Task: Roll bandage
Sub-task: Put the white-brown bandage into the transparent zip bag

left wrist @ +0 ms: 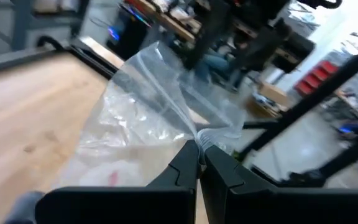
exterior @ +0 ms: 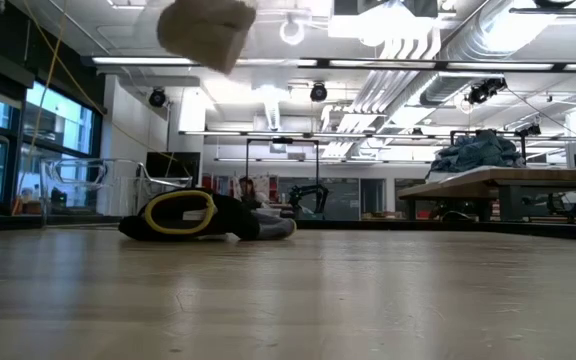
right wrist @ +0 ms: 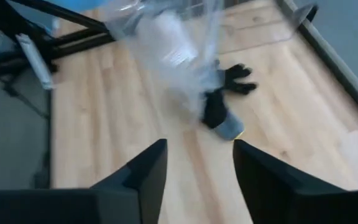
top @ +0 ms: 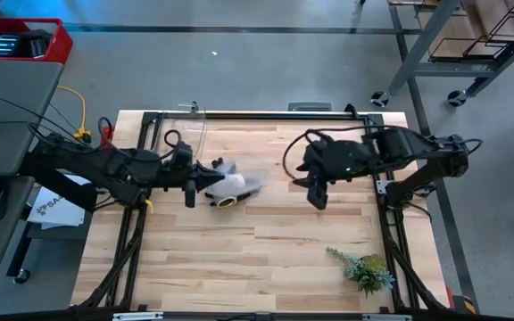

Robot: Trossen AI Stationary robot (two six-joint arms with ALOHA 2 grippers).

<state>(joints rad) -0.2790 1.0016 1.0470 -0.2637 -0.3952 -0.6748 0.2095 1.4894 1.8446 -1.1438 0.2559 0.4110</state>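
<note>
Your left gripper (left wrist: 199, 163) is clamped on the clear plastic bag (left wrist: 148, 112) above the table's (top: 266, 241) middle; your right gripper (right wrist: 196, 165) hangs released.

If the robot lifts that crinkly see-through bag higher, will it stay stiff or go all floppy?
Probably floppy: the plastic bag bunches into wrinkles where the left claw pinches it shut. It likely weighs little, since one pinched corner holds it above the table. It might swing too, hanging loose over the glove, with the right claw open and apart.
</note>
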